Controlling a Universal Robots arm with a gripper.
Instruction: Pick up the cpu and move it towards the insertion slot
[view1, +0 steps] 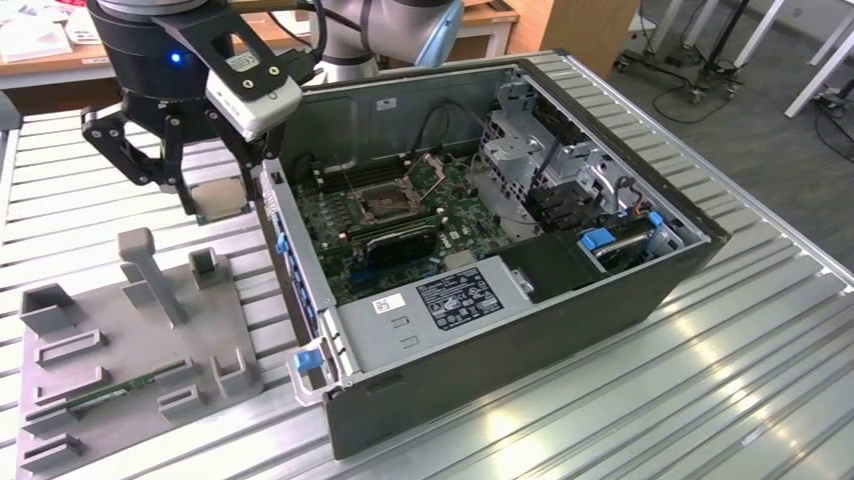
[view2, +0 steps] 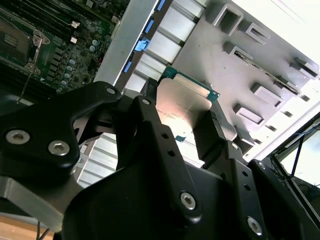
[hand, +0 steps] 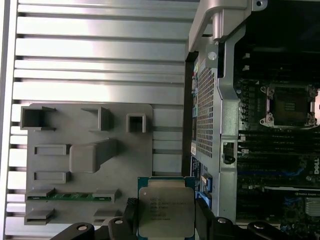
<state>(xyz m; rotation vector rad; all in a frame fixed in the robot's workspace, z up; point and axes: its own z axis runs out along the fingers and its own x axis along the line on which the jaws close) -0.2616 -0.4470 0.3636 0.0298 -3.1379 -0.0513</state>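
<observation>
Pinching the cpu (view1: 222, 196) by two opposite edges, the tool (view1: 200, 190) hangs above the desk (view1: 80, 200), just outside the open computer case (view1: 534, 290) on the exterior view's left. The chip is lifted clear of everything under it, silvery top facing the wrist cameras. In the first wrist view the cpu (hand: 165, 210) sits between the two black fingers (hand: 131, 212) of the tool (hand: 167, 217), its green rim showing along the far edge. In the second wrist view the cpu (view2: 182, 102) juts out past the tool (view2: 175, 125), fingers (view2: 212, 132) pressing on either side.

Going from the exterior view's left to its right: below and to the side of the tool lies a grey parts tray (view1: 134, 340) with raised posts and pockets, resting on the ribbed metal desk. A thin green memory stick (view1: 114, 392) lies in one long pocket near the tray's front edge, well apart from the tool. Next comes the case wall with blue clips (view1: 308, 360), just beside the tool. Inside the case, beyond that wall, the green board (view1: 400, 215) carries the insertion slot (view1: 388, 197), a square socket with a dark centre and metal frame, uncovered. In the first wrist view the insertion slot (hand: 290, 104) lies well apart from the held chip, on the far side of the case wall. Farther right stand the grey drive cage (view1: 534, 150) and the power supply (view1: 441, 305).
</observation>
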